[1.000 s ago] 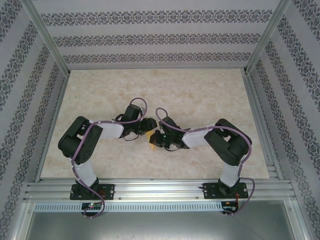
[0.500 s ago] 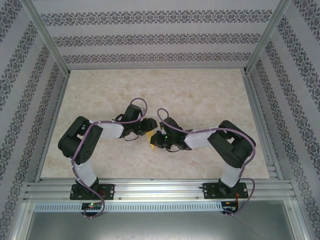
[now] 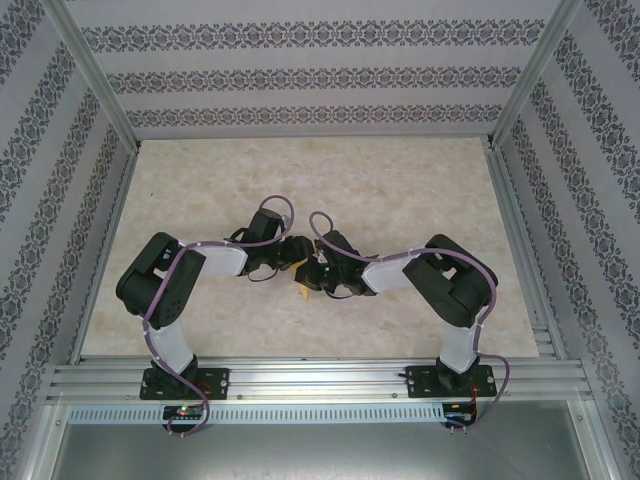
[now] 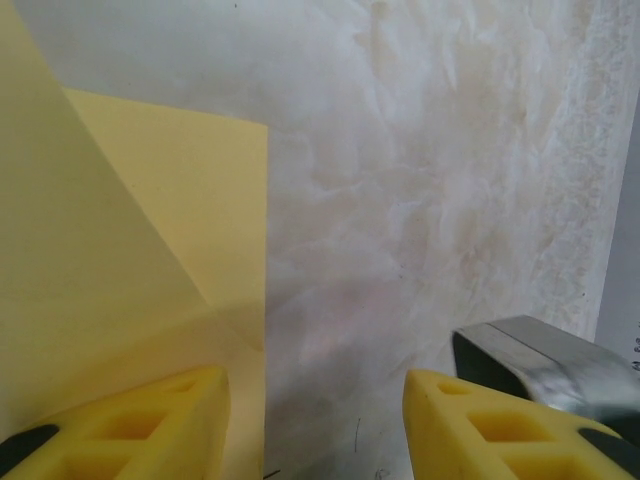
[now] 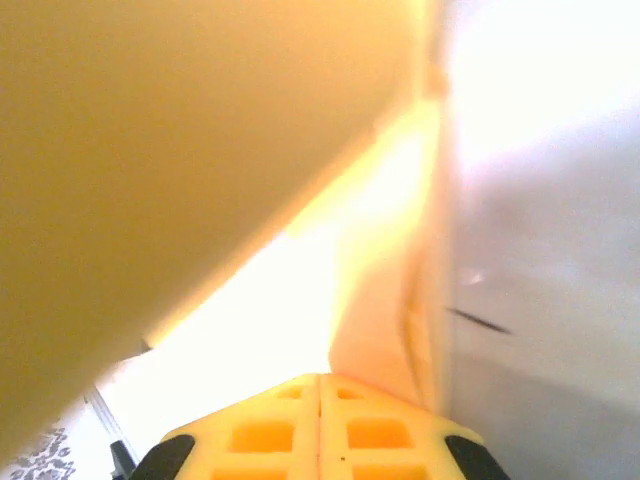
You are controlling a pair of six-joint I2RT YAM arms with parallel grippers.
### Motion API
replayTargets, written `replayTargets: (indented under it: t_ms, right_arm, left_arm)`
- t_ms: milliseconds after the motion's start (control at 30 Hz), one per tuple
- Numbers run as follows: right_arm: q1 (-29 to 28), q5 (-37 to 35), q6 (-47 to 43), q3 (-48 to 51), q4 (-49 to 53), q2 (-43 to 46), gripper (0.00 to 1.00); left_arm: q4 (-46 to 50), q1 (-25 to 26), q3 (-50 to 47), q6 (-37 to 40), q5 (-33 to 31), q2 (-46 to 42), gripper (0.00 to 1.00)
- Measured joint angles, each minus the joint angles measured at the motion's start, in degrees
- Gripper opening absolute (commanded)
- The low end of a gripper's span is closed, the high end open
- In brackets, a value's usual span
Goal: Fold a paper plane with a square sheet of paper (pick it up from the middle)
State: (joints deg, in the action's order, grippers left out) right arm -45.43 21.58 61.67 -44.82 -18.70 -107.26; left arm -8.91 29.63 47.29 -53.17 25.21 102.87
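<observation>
Right gripper [image 5: 320, 380] first: shut tight, yellow pads [image 5: 260, 435] flush along one seam. Seemingly nipping the sheet of paper [image 5: 200, 150] by a thin fold rising straight off the tips. Beyond the tips, a broad yellow flap raised off the table [image 3: 400, 190], leaning close over the wrist camera, shaded and blurred. Beside it, pale bare tabletop.

Left gripper [image 4: 312, 388] next: about half open, nothing caught in the gap, just marbled tabletop between the two yellow fingers [image 4: 480, 430]. At the other finger, the paper's straight edge; cannot tell whether pressed to the table or merely overlapped. Farther out, two layers of the same paper, split by a diagonal crease, lying low on the table. Beside the bare-side finger, a dull grey metal part [image 4: 540, 355], not identifiable.

From the top camera: both grippers tip to tip, very close, over the middle of the table, slightly toward its near edge. Beneath them, a sliver of yellow, mostly covered by the black wrists. Left arm [image 3: 170, 285] and right arm [image 3: 450, 280] bent inward from the table's near edge.
</observation>
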Motion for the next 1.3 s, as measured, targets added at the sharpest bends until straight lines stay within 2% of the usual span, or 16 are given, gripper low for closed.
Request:
replayTargets:
  t_ms: [233, 400, 600, 733, 900, 1300]
  right_arm:
    - [0.83, 1.46, -0.39, 5.09, -5.01, 1.79, 0.0]
    - [2.36, 4.96, -3.15, 6.03, -4.26, 2.54, 0.0]
    - [4.02, 8.92, -5.9, 5.6, -2.23, 2.47, 0.0]
    - [4.61, 10.21, -6.69, 4.87, -0.87, 2.16, 0.0]
    - [4.72, 11.06, -7.48, 4.39, -0.02, 1.92, 0.0]
    - [4.72, 11.56, -8.0, 4.31, 0.24, 1.77, 0.0]
  left_arm:
    - [3.02, 0.07, 0.04, 0.92, 1.01, -1.75, 0.6]
    - [6.73, 0.04, 0.04, 3.02, 0.42, -7.43, 0.63]
    - [7.19, 0.04, -1.09, 5.01, -0.02, -14.99, 0.48]
    - [6.86, 0.04, -4.52, 5.9, -0.02, -15.69, 0.4]
    - [5.33, 0.07, -7.3, 5.99, 0.22, -13.07, 0.37]
    - [-0.92, 0.07, -6.08, 5.99, -0.02, -4.02, 0.34]
